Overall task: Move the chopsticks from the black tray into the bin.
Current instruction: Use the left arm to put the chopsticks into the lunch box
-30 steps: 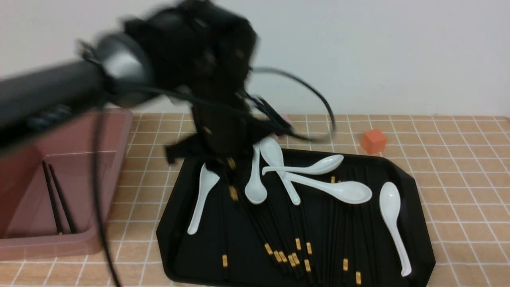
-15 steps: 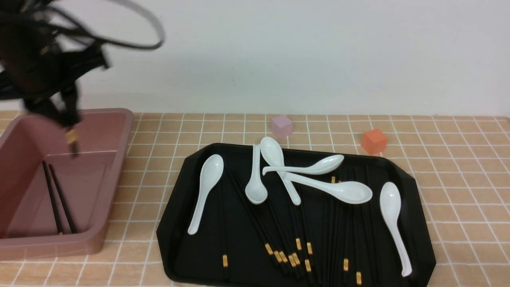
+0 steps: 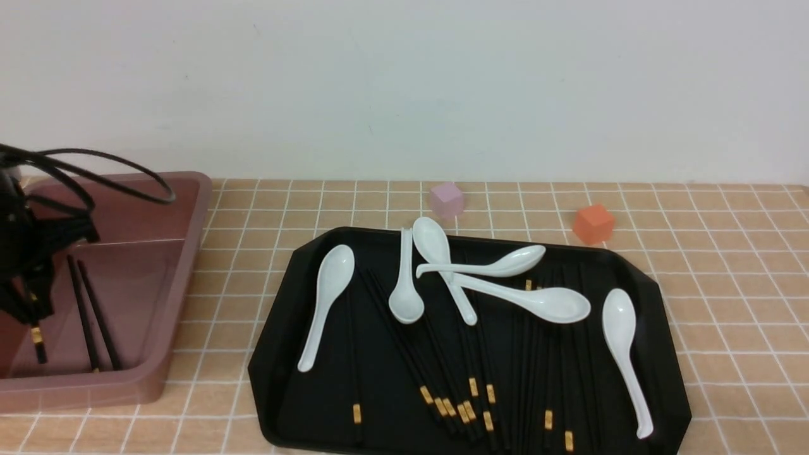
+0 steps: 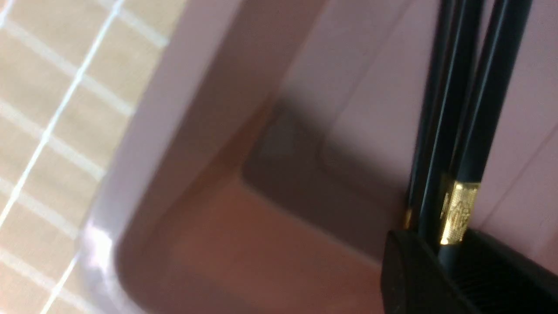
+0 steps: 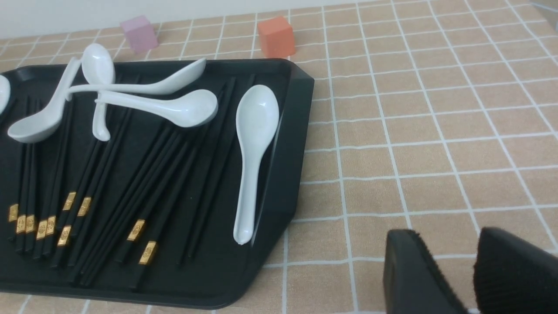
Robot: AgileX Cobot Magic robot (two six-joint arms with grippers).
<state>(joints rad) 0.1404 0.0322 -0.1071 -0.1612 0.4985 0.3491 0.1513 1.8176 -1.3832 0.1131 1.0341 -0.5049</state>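
Inside bin (image 3: pixel 184 278), left end effector (image 4: pixel 451 257) pinching chopsticks (image 4: pixel 486 109); right end effector (image 5: pixel 453 244) slightly spread, empty.

the left gripper (image 3: pixel 28 303) is mostly out of frame, and the bin (image 3: pixel 189 253) and black tray (image 3: pixel 260 379) both get cropped at the edges.

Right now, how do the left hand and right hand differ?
The left hand is shut on chopsticks; the right hand is open and empty. The left hand hangs over the floor of the bin; the right hand hovers over the tablecloth beside the black tray. Both have black ribbed pads.
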